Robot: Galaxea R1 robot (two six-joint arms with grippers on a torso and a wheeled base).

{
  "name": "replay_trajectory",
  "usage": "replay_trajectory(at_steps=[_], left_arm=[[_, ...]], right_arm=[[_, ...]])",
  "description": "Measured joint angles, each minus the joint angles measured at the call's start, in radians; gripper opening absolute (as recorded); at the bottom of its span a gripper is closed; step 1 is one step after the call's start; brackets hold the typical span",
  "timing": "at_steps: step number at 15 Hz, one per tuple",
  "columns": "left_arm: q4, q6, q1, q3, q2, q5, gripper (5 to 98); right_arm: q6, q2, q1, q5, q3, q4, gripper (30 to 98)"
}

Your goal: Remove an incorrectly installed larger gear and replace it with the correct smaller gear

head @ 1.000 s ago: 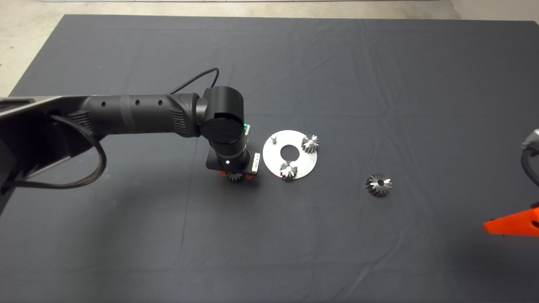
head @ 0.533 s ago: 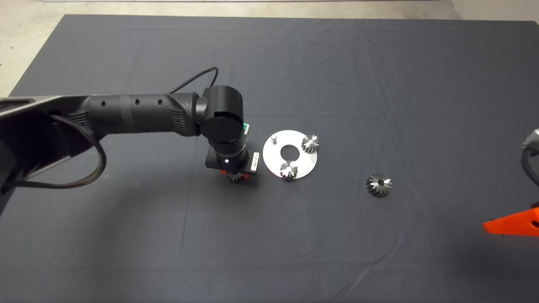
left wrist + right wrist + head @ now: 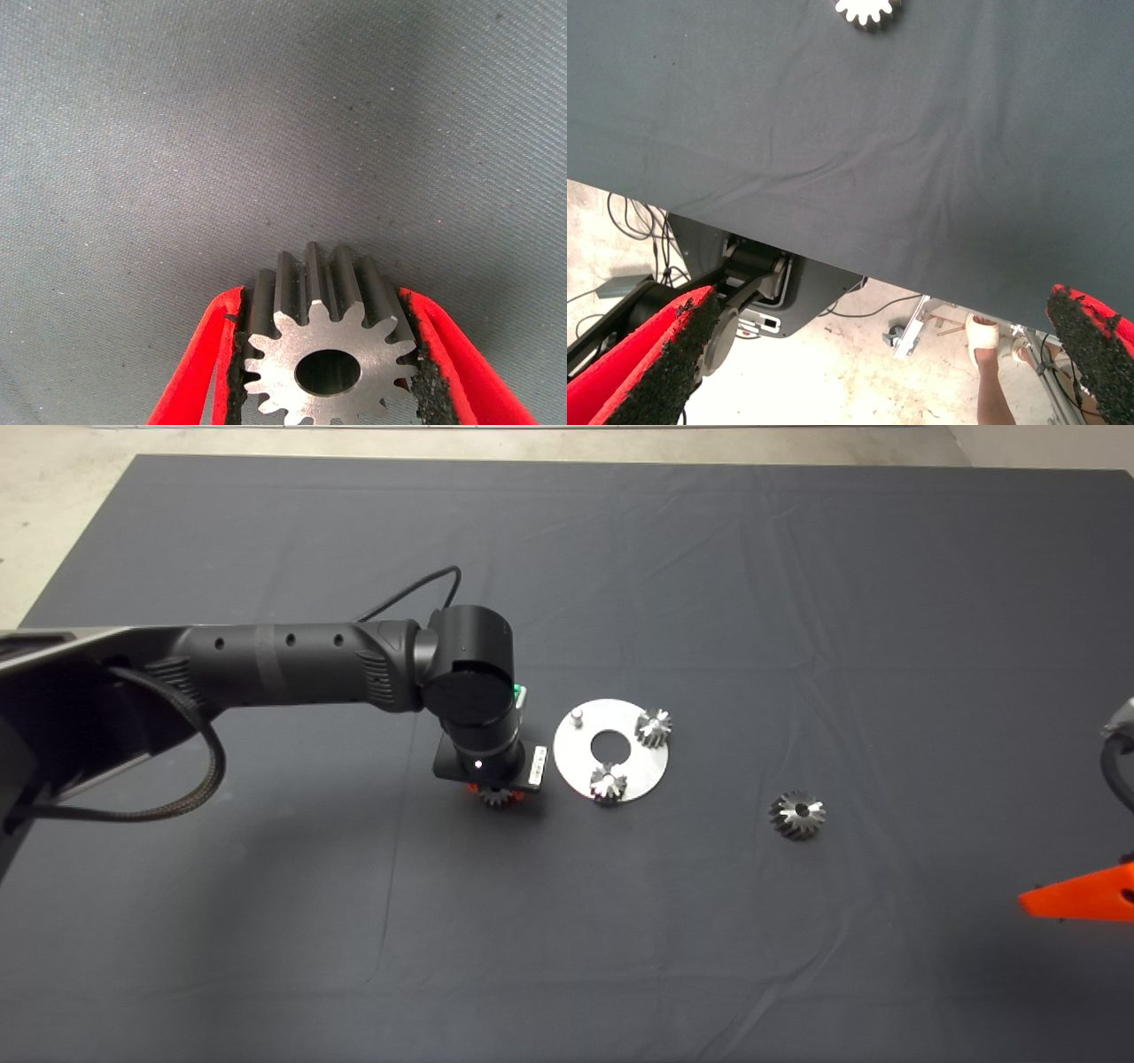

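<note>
My left gripper point(image 3: 498, 795) stands just left of the round steel plate point(image 3: 656, 766), down near the mat, shut on the smaller gear point(image 3: 306, 292). In the left wrist view both black pads point(image 3: 237, 363) press its straight teeth, and its flat pale face with centre hole faces the camera. The larger gear point(image 3: 797, 815), dark with flared teeth, lies on the mat right of the plate; its edge also shows in the right wrist view point(image 3: 868, 11). The plate holds two small gears point(image 3: 654, 728) point(image 3: 609, 783) and one bare peg point(image 3: 577, 716). My right gripper point(image 3: 1076, 895) waits open at the lower right edge.
The dark mat point(image 3: 620, 939) is wrinkled. The right wrist view shows the floor beyond the mat, with the robot's base point(image 3: 744, 274), cables and a person's foot point(image 3: 983, 336).
</note>
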Motion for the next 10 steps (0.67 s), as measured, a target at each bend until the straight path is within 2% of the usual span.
replay_trajectory(at_steps=[5, 10], left_arm=[[-0.001, 0.0, -0.006, 0.002, 0.031, -0.001, 36.2], [0.0, -0.004, -0.083, 0.003, 0.041, -0.004, 36.0]], right_arm=[[0.001, 0.001, 0.0, 0.0, 0.0, 0.0, 97.7], [0.001, 0.004, 0.0, 0.001, 0.0, 0.0, 97.7]])
